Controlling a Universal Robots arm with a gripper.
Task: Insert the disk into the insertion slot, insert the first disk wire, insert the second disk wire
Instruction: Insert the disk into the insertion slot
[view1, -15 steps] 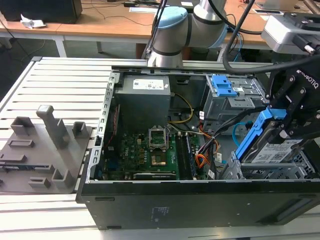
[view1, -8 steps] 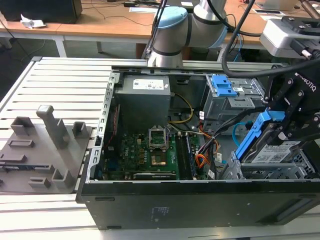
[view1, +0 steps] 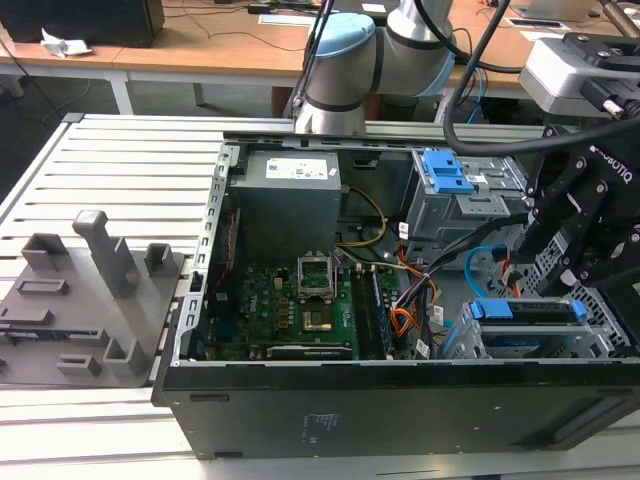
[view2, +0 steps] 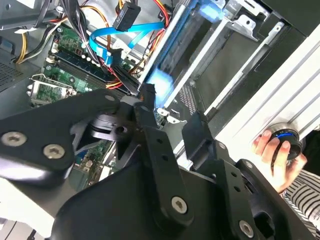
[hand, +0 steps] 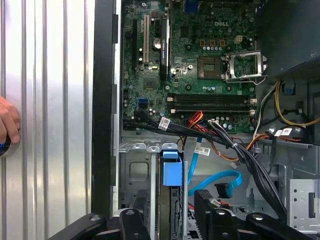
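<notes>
Black computer case (view1: 350, 400) wall in front, grey fixture plate (view1: 90, 320) at the exterior view's left, green motherboard (view1: 270, 290) mid-frame, second disk wire (view1: 480, 255) looped, disk (view1: 530, 312) seated in the insertion slot (view1: 545, 345) lower right, gripper (hand: 167, 204) astride it, jaws released.

Disk (view1: 527, 310) in insertion slot (view1: 530, 346); second disk wire (hand: 220, 175) near slot.

You had bright, even overhead room light in the exterior view, which washed the slatted table (view1: 100, 160) at 9 o'clock pale and left the computer case (view1: 300, 300) interior in soft shadow, while in the second wrist view glare bleached the disk (view2: 161, 79) carrier's blue almost white.
</notes>
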